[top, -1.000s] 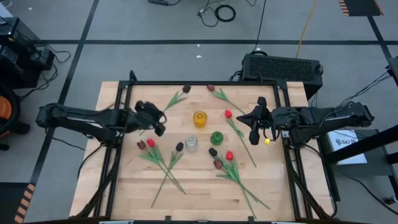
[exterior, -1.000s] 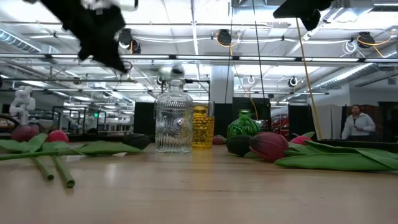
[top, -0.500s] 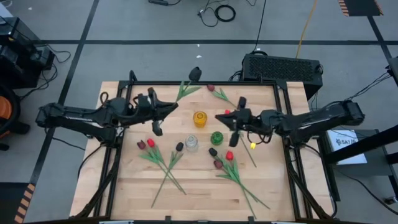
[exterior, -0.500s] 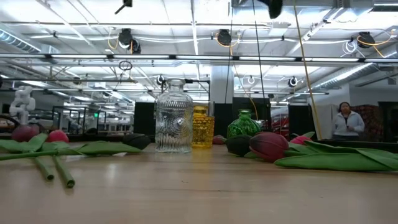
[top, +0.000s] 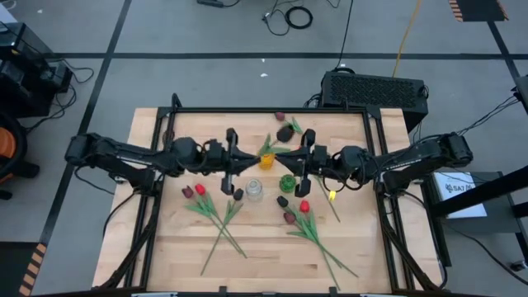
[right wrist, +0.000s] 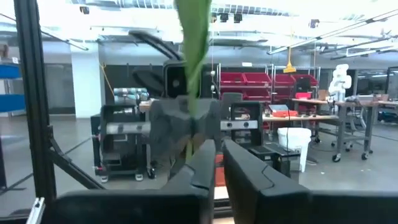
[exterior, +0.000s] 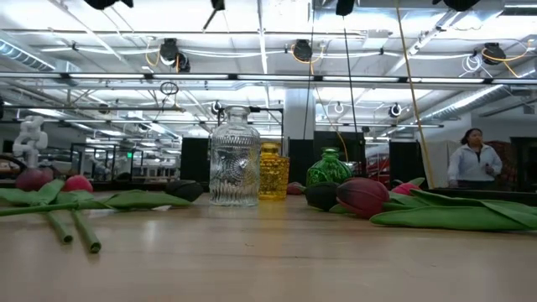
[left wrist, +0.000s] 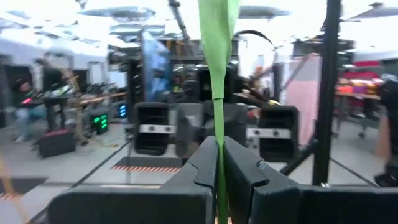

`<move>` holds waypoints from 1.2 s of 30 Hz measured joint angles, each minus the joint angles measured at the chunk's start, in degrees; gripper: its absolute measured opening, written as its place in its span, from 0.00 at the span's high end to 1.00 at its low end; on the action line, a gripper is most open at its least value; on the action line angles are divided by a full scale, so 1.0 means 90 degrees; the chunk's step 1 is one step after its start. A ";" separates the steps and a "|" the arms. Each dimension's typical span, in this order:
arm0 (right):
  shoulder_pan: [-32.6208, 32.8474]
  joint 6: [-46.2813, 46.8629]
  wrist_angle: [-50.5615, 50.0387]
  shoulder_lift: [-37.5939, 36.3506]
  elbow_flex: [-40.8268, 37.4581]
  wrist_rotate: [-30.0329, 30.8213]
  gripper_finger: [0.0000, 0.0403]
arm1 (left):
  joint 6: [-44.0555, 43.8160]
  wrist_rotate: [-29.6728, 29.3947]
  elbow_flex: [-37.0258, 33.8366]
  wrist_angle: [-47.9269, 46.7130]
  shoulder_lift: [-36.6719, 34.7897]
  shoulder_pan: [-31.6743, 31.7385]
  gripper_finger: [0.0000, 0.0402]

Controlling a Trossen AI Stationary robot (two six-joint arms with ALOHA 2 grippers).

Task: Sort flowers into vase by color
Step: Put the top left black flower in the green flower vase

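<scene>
Wooden table (top: 165, 256) carries loose flowers (top: 216, 216) around three small vases. Since a second ago both arms have swung in and now face each other over the yellow vase (top: 265, 157). On the left, the left gripper (top: 234, 153) pinches a green stem (left wrist: 219, 155) (fingers pressed on it). The right gripper (top: 302, 153) shows a narrow gap, a stem (right wrist: 194, 43) standing before it; whether it grips, I cannot tell.
</scene>
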 joint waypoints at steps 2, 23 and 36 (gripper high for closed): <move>-0.0002 0.0093 -0.0005 0.0000 0.0000 -0.0170 0.87 | 0.0066 0.0040 0.0003 0.0150 0.0214 -0.0031 0.95; 0.0002 0.0189 -0.0171 0.0000 0.0000 -0.0645 0.62 | 0.0509 -0.0210 0.0787 0.0201 0.1357 -0.0276 0.95; 0.0012 0.0066 -0.0284 -0.0007 0.0000 -0.0628 0.97 | 0.0486 -0.0425 0.0787 -0.0016 0.1343 -0.0232 0.93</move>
